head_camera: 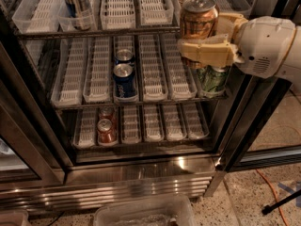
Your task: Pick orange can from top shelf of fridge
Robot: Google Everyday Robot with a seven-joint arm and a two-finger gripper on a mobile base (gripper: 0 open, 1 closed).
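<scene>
The orange can (199,19), copper-gold with a silver lid, is upright in my gripper (207,45), whose tan fingers (204,53) are shut around its lower body. I hold it in front of the open fridge (141,168), level with the front edge of the top shelf (117,8) and out of its clear plastic lane trays. My white arm comes in from the right.
A tall dark can (77,4) stands in a left lane of the top shelf. Two blue cans (124,76) and green cans (214,81) sit on the middle rack, red cans (106,128) on the lower one. A clear plastic bin (141,213) lies on the floor.
</scene>
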